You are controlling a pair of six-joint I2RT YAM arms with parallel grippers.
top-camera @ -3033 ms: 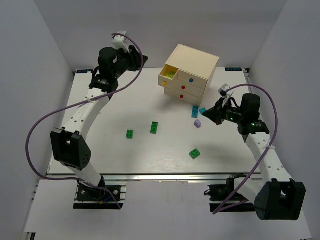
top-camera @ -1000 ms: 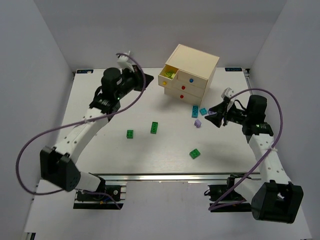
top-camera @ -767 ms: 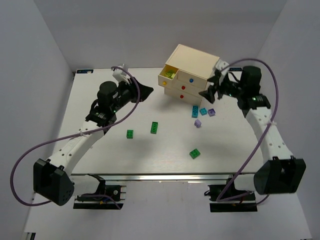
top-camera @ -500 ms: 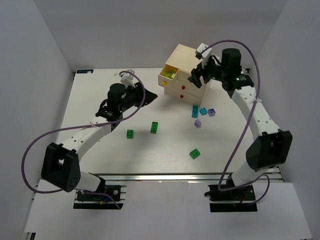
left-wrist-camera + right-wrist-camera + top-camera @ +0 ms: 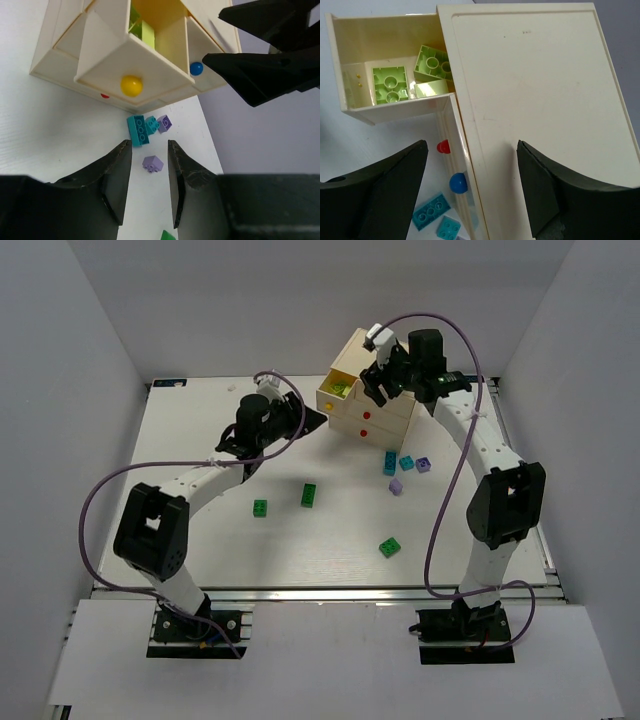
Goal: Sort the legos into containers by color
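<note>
- Lime-yellow legos (image 5: 390, 84): three show in the right wrist view, lying in the pulled-out yellow-knob drawer (image 5: 350, 107) at the top of the chest (image 5: 390, 365)
- That drawer is the only one open; the blue knob (image 5: 458, 183) and red knob (image 5: 443, 146) drawers sit flush and shut
- Loose on the table (image 5: 200, 540): two teal-blue bricks (image 5: 390, 463) just in front of the chest, touching or nearly so
- Two lilac bricks, one (image 5: 423, 463) beside the teal pair, the other (image 5: 396, 486) a little nearer the arms
- Three dark green bricks (image 5: 309, 495) well apart from the chest, spread across mid-table toward the near edge
- Progress, as I judge it: one colour is housed and seven bricks in three colours are left, roughly a third done; with three drawers unused, each can take one colour
- Right gripper (image 5: 470, 145): fingers spread wide, nothing between them, poised over the chest top above the blue and red knobs
- Left gripper (image 5: 148, 147): fingers drawn close with a narrow gap, empty, well above the table and pointing at the chest front below the yellow knob (image 5: 131, 85)
- Likely step in hand: opening a second drawer, the blue-knob one perhaps, but I cannot tell
</note>
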